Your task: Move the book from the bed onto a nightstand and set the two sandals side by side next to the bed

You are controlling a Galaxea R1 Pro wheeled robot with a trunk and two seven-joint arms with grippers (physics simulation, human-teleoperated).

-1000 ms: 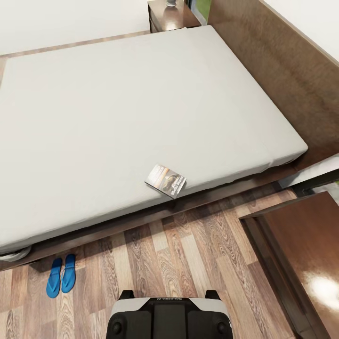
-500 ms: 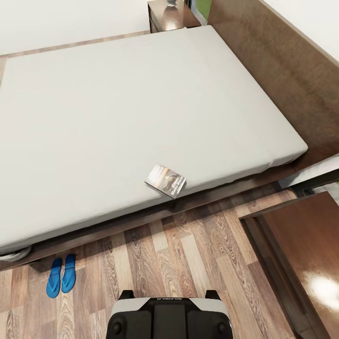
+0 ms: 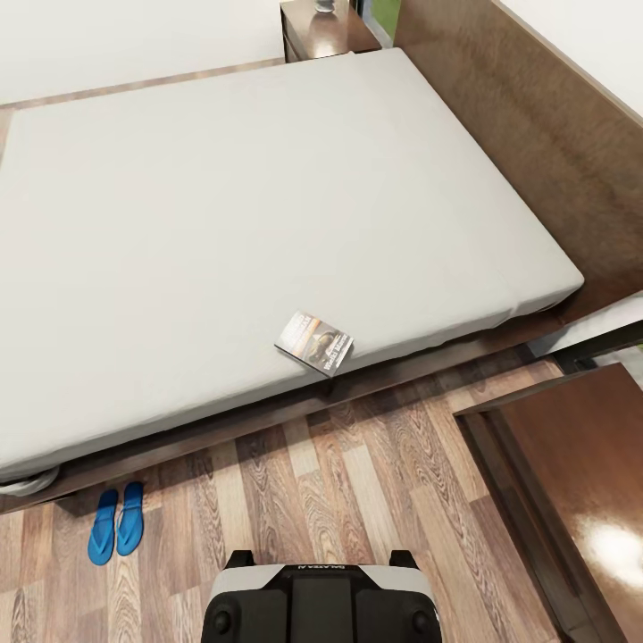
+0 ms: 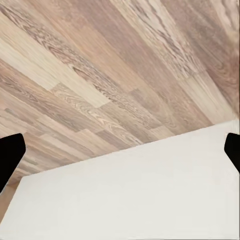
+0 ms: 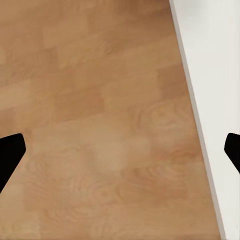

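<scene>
The book [image 3: 314,341] lies flat at the near edge of the bed's pale-grey mattress [image 3: 232,214], overhanging the dark frame a little. The two sandals [image 3: 116,522], bright blue, lie side by side on the wood floor by the bed's near left corner. One nightstand [image 3: 589,482] stands at the right, its glossy top bare; another nightstand [image 3: 323,31] is at the far end by the headboard. My left gripper [image 4: 120,150] is open over floor planks and a white surface. My right gripper [image 5: 120,150] is open over bare floor and a white edge.
The dark headboard [image 3: 536,134] runs along the right side. A small grey object [image 3: 325,5] sits on the far nightstand. Wood-plank floor [image 3: 357,482] lies between my base [image 3: 320,603] and the bed. A white wall runs behind the bed at the top left.
</scene>
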